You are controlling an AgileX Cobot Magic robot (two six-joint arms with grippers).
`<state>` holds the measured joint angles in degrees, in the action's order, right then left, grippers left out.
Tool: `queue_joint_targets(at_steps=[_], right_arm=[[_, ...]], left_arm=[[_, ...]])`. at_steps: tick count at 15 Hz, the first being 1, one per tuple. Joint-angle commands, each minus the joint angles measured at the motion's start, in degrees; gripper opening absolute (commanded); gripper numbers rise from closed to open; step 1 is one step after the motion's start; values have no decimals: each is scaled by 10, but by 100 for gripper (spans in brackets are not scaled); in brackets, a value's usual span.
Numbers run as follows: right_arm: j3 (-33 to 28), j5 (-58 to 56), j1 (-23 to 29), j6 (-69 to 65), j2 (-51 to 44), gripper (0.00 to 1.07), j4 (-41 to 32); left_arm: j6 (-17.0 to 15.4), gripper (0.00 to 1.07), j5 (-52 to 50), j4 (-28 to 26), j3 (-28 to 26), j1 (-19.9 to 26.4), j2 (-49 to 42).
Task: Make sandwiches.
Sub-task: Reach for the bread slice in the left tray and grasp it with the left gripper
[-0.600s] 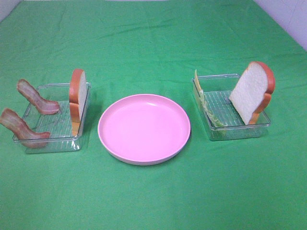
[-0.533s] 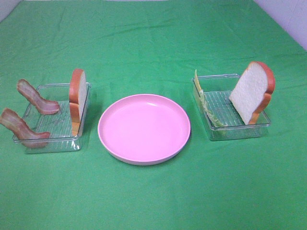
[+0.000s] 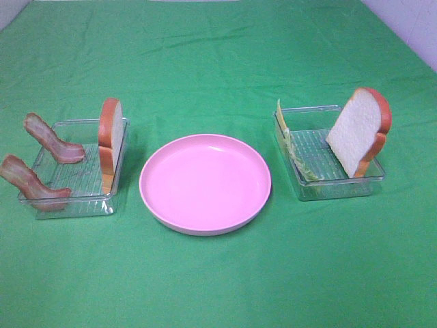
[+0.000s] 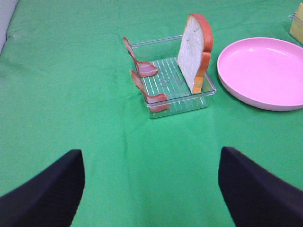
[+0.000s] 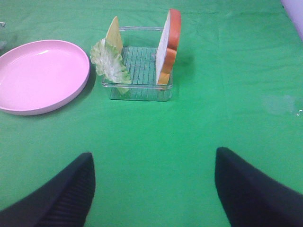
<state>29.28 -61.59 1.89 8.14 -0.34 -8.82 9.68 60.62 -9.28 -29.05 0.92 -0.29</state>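
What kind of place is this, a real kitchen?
Likely a robot practice table, not a kitchen: green cloth covers it, and toy bread and bacon stand in clear trays beside a pink plate.

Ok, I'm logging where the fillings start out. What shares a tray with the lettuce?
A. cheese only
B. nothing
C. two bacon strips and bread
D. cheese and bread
D: the right tray holds the lettuce with the cheese beside it and a bread slice at the other end; the bacon sits in the left tray.
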Motion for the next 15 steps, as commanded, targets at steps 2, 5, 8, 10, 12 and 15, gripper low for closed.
queue_joint_targets(at_steps=[2,5,8,10,12,15], right_arm=[[-2,6,2,5,-8,69,-1],[-2,6,2,5,-8,69,-1],[-2,6,2,5,-8,69,-1],[-2,6,2,5,-8,69,-1],[-2,6,2,5,-8,69,-1],[-2,6,2,5,-8,69,-1]], left_arm=[[1,75,-4,2,2,1,-11],[1,75,-4,2,2,1,-11],[1,75,-4,2,2,1,-11],[1,75,-4,2,2,1,-11],[1,75,-4,2,2,1,-11],[1,75,-5,2,2,1,-12]])
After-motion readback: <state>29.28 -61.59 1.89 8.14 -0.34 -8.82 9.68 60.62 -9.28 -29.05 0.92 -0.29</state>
